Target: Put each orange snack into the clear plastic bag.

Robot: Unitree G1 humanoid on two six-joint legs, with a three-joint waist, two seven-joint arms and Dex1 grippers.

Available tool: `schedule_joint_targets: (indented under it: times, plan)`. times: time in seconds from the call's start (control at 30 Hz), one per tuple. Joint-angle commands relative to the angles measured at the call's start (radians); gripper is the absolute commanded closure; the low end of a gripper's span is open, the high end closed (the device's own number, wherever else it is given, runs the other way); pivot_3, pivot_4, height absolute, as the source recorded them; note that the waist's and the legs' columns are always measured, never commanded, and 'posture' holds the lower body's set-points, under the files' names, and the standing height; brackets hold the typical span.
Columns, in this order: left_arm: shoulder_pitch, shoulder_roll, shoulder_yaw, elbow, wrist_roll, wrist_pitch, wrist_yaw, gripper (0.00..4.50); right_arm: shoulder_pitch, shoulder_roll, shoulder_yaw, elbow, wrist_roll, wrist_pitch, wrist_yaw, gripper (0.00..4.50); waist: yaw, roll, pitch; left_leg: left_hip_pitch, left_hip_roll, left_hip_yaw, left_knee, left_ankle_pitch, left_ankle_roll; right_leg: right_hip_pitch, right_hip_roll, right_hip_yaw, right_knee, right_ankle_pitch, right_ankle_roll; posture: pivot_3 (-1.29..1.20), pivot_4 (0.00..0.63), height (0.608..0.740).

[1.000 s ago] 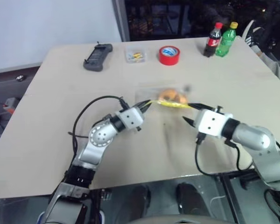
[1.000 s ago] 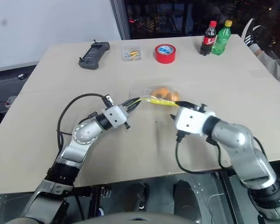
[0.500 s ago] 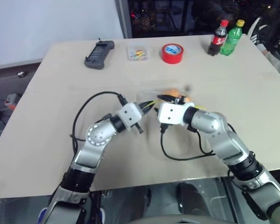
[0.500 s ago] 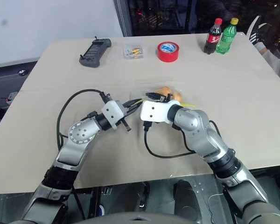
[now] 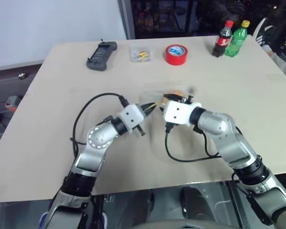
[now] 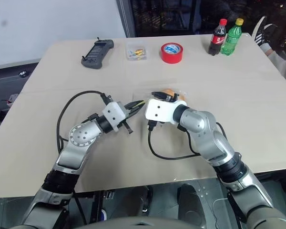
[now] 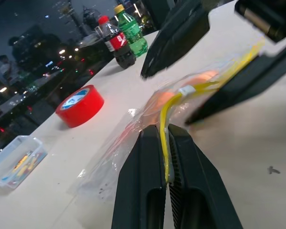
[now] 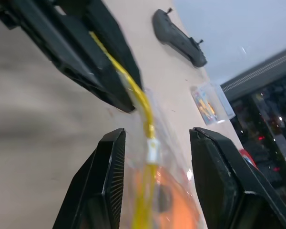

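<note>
A: Right, where does my left gripper [image 7: 168, 143] stand?

B: Clamped tight on the yellow zip strip [image 7: 164, 125] of the clear plastic bag [image 7: 128, 143], which trails off beyond my fingertips, lifted at that end.

A: And my right gripper [image 8: 155, 143]?

B: Fingers spread, one either side of the same zip strip, right up against the left fingertips (nose to nose, nearly). I can't tell whether either finger touches the plastic.

A: The orange snacks [image 8: 174, 198]?

B: Inside the bag, just past my right fingers, orange glowing through the crinkled film; I can't count them apart.

A: Anything further out?

B: Well beyond both hands, across the table [image 5: 47, 119]: a red tape roll [image 5: 175, 54], two bottles [image 5: 232, 38], a small clear box [image 5: 140, 54] and a dark handset [image 5: 101, 56].
</note>
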State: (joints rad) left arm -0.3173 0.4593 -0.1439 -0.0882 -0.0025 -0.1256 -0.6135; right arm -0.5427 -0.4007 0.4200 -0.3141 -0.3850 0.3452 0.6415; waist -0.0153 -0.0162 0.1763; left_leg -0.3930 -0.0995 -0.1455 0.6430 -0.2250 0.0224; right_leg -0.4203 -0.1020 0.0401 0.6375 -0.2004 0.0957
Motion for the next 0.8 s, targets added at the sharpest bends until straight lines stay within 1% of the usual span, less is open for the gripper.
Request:
schedule_joint_targets:
  times: [0.03,0.07,0.47,0.5,0.6,0.7,0.8]
  plan:
    - [-0.019,0.003,0.022,-0.014,0.003,-0.029,0.011,4.5,0.002,0.001,-0.02,-0.052,0.003,0.004,0.005,3.62,0.0,0.0,0.0,0.0,0.0,0.0,0.0,0.0,0.0,0.0,0.0,0.0,0.0,0.0,0.0,0.0,0.15,0.74]
    - [-0.019,0.003,0.023,-0.014,0.005,-0.031,0.012,4.5,0.004,0.001,-0.02,-0.052,0.001,0.004,0.006,4.17,0.0,0.0,0.0,0.0,0.0,0.0,0.0,0.0,0.0,0.0,0.0,0.0,0.0,0.0,0.0,0.0,0.15,0.74]
    - [-0.009,0.004,0.026,-0.021,0.014,-0.038,0.018,4.5,0.009,0.02,-0.02,-0.053,0.017,0.014,0.014,4.17,0.0,0.0,0.0,0.0,0.0,0.0,0.0,0.0,0.0,0.0,0.0,0.0,0.0,0.0,0.0,0.0,0.15,0.74]
    - [-0.008,0.004,0.027,-0.022,0.015,-0.038,0.018,4.5,0.011,0.021,-0.021,-0.056,0.019,0.017,0.015,4.35,0.0,0.0,0.0,0.0,0.0,0.0,0.0,0.0,0.0,0.0,0.0,0.0,0.0,0.0,0.0,0.0,0.15,0.74]
    - [-0.007,0.004,0.033,-0.019,0.015,-0.04,0.018,4.5,0.014,0.021,-0.025,-0.062,0.024,0.027,0.017,4.35,0.0,0.0,0.0,0.0,0.0,0.0,0.0,0.0,0.0,0.0,0.0,0.0,0.0,0.0,0.0,0.0,0.15,0.74]
    - [-0.011,-0.002,0.048,-0.011,-0.005,-0.042,0.019,4.5,0.026,0.003,-0.044,-0.065,0.014,0.049,0.012,4.35,0.0,0.0,0.0,0.0,0.0,0.0,0.0,0.0,0.0,0.0,0.0,0.0,0.0,0.0,0.0,0.0,0.15,0.74]
    - [-0.026,-0.012,0.078,0.0,-0.05,-0.037,0.018,4.5,0.075,-0.069,-0.099,-0.062,-0.019,0.084,-0.002,4.35,0.004,0.0,0.0,0.0,0.0,0.0,-0.001,0.0,0.0,0.0,0.0,0.0,-0.001,0.0,0.0,0.0,0.15,0.74]
